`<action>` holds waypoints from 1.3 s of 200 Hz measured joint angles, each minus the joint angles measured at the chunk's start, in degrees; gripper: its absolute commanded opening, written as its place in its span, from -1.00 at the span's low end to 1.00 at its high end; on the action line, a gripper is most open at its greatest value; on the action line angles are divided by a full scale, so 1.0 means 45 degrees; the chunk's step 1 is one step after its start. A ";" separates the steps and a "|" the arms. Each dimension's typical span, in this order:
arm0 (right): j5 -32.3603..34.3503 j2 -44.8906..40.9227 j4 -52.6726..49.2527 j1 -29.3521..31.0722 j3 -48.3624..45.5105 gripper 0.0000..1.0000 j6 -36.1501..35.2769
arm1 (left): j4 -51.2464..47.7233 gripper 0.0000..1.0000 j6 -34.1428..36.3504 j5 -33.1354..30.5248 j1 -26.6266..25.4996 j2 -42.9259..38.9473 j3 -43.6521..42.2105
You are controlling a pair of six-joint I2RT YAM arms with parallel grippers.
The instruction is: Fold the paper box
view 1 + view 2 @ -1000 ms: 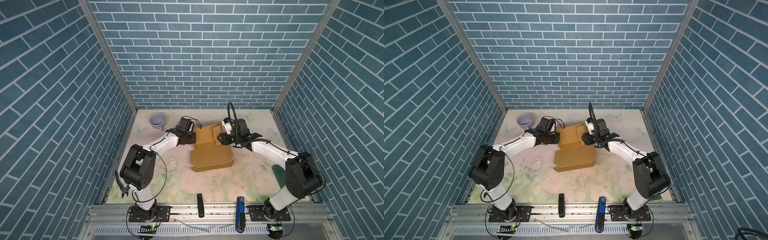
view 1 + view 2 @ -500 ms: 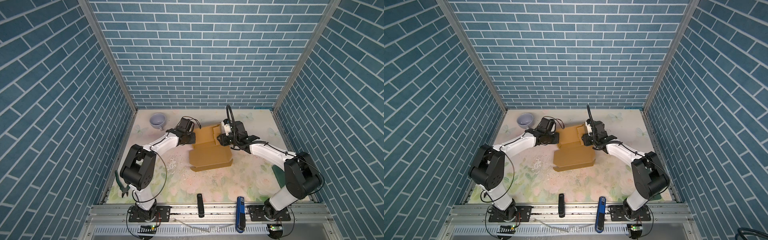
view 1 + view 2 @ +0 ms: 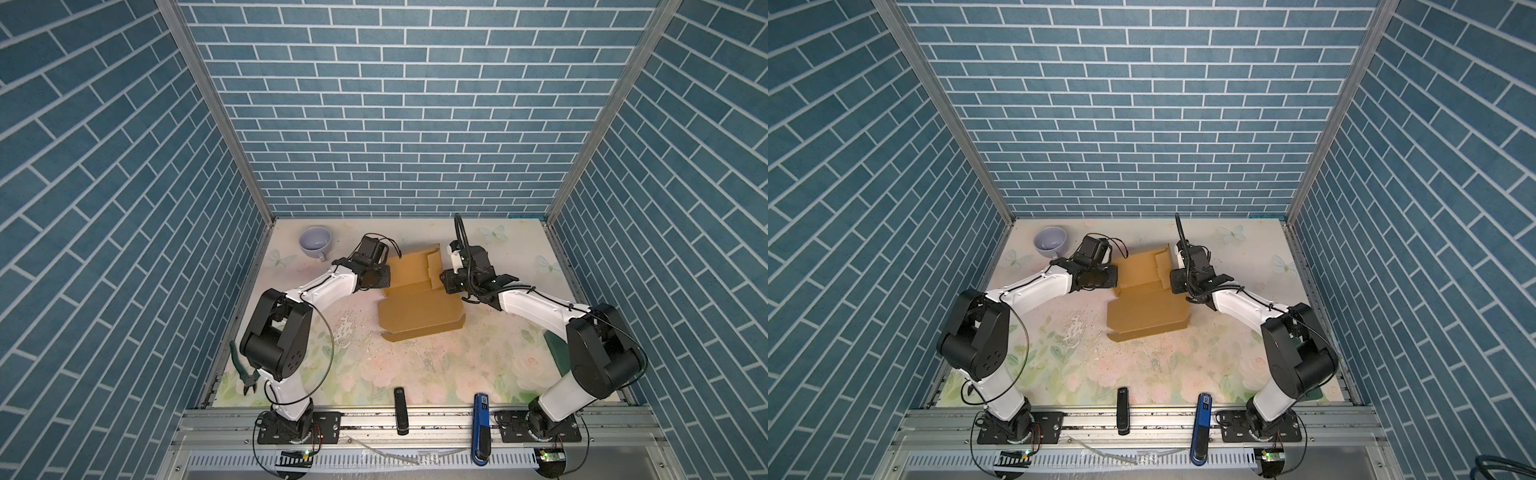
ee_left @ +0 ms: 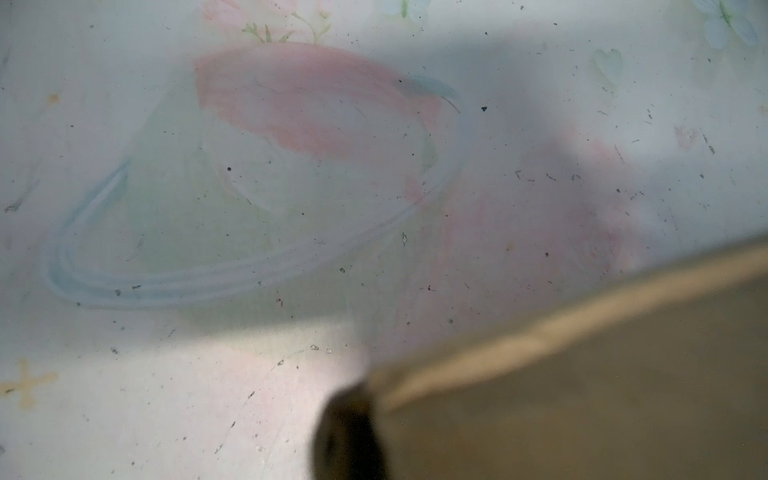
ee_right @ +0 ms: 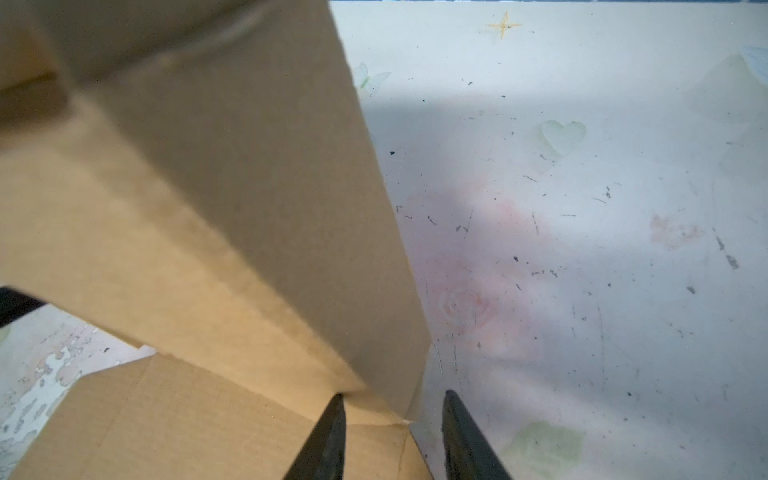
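Observation:
The paper box (image 3: 419, 309) (image 3: 1148, 316) is tan cardboard lying mid-table, its rear panel raised and a folded front part lying flat. My left gripper (image 3: 385, 277) (image 3: 1113, 277) is at the rear panel's left edge. In the left wrist view only one dark fingertip (image 4: 349, 432) shows, shut against a blurred cardboard flap (image 4: 582, 395). My right gripper (image 3: 448, 286) (image 3: 1174, 283) is at the box's right rear corner. Its fingers stand apart in the right wrist view (image 5: 394, 397), straddling the corner of an upright wall (image 5: 249, 208); the outer finger is clear of the cardboard.
A lavender cup (image 3: 315, 242) sits at the back left. Green-handled pliers (image 3: 245, 370) lie by the left arm's base, a dark green object (image 3: 555, 353) by the right arm. A black bar (image 3: 400, 409) and a blue bar (image 3: 481, 419) lie at the front edge.
The right gripper's fingers have drawn closer together and it has come down slightly at the box corner. The box has shifted slightly left. The left arm has stayed put.

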 measured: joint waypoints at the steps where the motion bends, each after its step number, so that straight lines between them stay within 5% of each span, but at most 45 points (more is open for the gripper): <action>1: -0.0015 0.0000 0.0015 -0.0005 -0.0005 -0.08 -0.0010 | 0.0000 -0.91 0.0000 0.0000 0.0000 0.0000 0.0000; 120: -0.1015 0.0277 0.0627 -0.0005 0.0092 0.00 -0.0792 | 0.0005 -0.90 0.0058 0.0087 0.0000 0.0000 0.0000; 176: -0.0442 0.0748 0.0554 0.0029 0.0627 -0.33 -0.0962 | 0.0005 -0.91 0.0058 0.0087 -0.0005 0.0000 0.0000; 260: 0.0185 0.0840 0.0442 0.0044 0.0850 -0.29 -0.0952 | 0.0053 -0.91 0.0015 0.0087 -0.0005 0.0000 0.0000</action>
